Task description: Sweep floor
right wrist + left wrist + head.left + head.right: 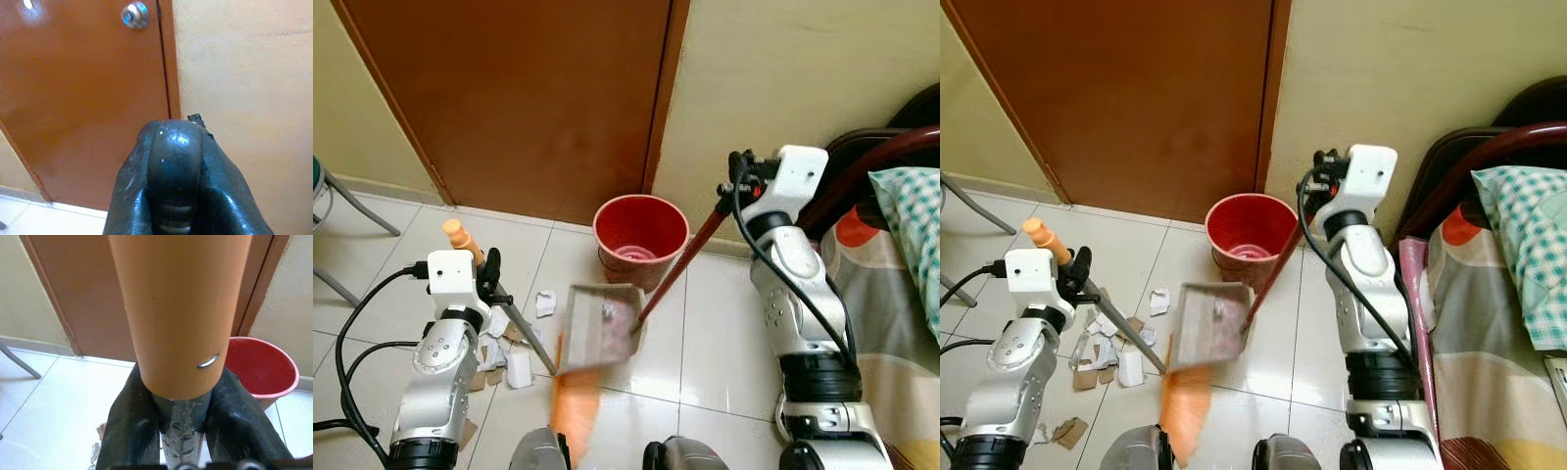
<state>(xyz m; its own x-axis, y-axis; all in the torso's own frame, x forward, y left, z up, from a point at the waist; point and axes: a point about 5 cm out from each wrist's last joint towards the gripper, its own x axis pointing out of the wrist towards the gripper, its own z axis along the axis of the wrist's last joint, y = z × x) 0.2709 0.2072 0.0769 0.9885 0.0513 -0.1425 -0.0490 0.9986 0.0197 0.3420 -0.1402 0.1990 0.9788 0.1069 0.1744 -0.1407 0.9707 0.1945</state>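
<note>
Before the brown door [529, 98] and the cream wall, on pale floor tiles [705, 333], sweeping well under way but not finished. Off at the right edge, part of a bed with a chequered pillow [911, 225]; at the left edge, a grey chair leg. Beside the door frame, close to the wall, a red bucket [641, 235], upright, apparently the place for emptying, with something pale at its bottom that cannot be made out. Just in front of the bucket, lifted off the tiles and tilted, a grey dustpan [599, 328] on a long dark-red handle [690, 259], carrying a small smudge of debris, too blurred to name. Right gripper [736, 186] up at the top of that handle, fingers pressed around its rounded end [175, 161]. Left gripper [487, 277] lower and to the left, fingers [129, 431] pinching the grey shaft of the broom [183, 435] just below its orange grip, the shaft slanting down to an orange brush head [576, 406], blurred, near the robot's feet. Left of the dustpan, beside the left arm, a scatter of torn paper and cardboard scraps [514, 357], one white piece [545, 302] a little apart. Judged from that pile: one small load gathered, most of the litter yet to be swept into the pan and tipped into the bucket.
</note>
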